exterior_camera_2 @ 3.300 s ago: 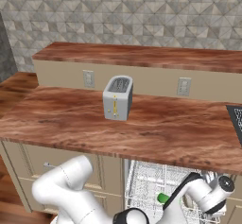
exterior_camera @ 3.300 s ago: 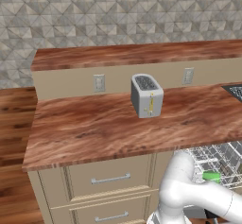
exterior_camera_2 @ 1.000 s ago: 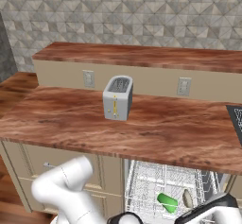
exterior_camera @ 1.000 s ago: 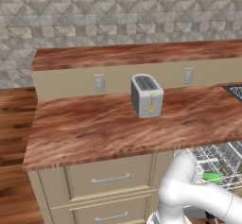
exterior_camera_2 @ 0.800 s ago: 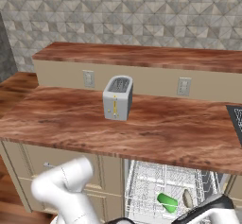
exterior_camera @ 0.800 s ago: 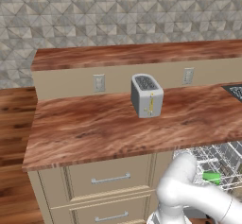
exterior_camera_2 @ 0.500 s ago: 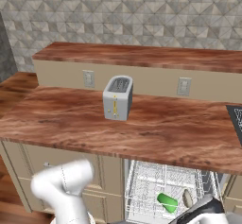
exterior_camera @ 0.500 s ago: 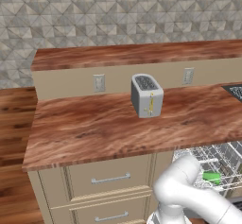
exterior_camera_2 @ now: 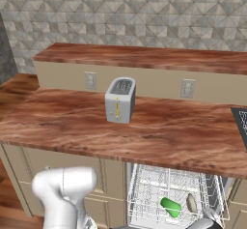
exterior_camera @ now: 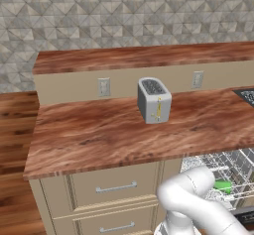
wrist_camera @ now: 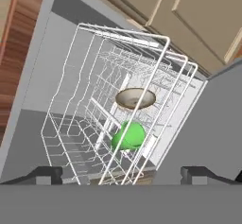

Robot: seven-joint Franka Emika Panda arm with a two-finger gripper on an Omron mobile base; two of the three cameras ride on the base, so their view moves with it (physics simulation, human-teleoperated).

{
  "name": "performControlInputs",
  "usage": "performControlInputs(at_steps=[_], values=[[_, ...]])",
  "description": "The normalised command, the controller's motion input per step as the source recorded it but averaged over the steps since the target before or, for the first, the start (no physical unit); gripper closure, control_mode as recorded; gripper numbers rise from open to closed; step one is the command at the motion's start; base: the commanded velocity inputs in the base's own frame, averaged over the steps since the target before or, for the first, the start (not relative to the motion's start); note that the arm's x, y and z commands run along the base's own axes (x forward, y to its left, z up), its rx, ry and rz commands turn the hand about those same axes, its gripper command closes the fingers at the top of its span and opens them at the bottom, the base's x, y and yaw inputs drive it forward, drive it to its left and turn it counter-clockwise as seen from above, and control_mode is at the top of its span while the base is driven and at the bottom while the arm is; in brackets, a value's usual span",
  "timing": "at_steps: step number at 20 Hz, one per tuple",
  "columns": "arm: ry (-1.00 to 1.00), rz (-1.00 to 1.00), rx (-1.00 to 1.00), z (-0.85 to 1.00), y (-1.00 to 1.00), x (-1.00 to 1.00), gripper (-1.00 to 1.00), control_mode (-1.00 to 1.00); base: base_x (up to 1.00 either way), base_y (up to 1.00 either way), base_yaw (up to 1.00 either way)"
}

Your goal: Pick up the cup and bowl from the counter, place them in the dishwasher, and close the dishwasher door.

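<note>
The green cup (wrist_camera: 128,135) lies on its side in the dishwasher's white wire rack (wrist_camera: 94,124), and the tan bowl (wrist_camera: 135,98) stands on edge just beyond it. The right base view shows the same cup (exterior_camera_2: 171,207) and bowl (exterior_camera_2: 192,203) in the pulled-out rack under the counter (exterior_camera_2: 144,136). From the left base view, the cup (exterior_camera: 222,185) shows through the rack wires. My gripper (wrist_camera: 122,176) hovers short of the rack, open, its fingertips (wrist_camera: 45,175) far apart with nothing between them. The dishwasher door's dark control strip (exterior_camera: 244,215) sits low at the right, so the door is open.
A silver toaster (exterior_camera: 154,100) stands on the counter in front of the raised ledge (exterior_camera: 139,58) with two wall outlets. Beige drawers (exterior_camera: 116,187) with silver handles flank the dishwasher on the left. A dark cooktop corner (exterior_camera_2: 241,119) lies at the counter's right end.
My hand has drawn back and sunk towards the bottom edge of the right base view, and the elbow has shifted. Cup and bowl stay put in the rack. The gripper stays open.
</note>
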Motion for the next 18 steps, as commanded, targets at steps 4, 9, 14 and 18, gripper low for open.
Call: performControlInputs(at_steps=[4,9,14,18], values=[[-0.16,0.02,-0.16,-0.14,0.55,-0.50,-1.00,-1.00,0.00,0.00,0.00],[-0.18,0.03,-0.20,-0.11,0.51,-0.51,-1.00,-1.00,0.00,0.00,0.00],[-0.19,0.03,-0.16,0.00,0.28,-0.49,-1.00,-1.00,0.00,0.00,0.00],[-0.18,0.03,-0.10,0.00,0.22,-0.46,-1.00,-1.00,0.00,0.00,0.00]])
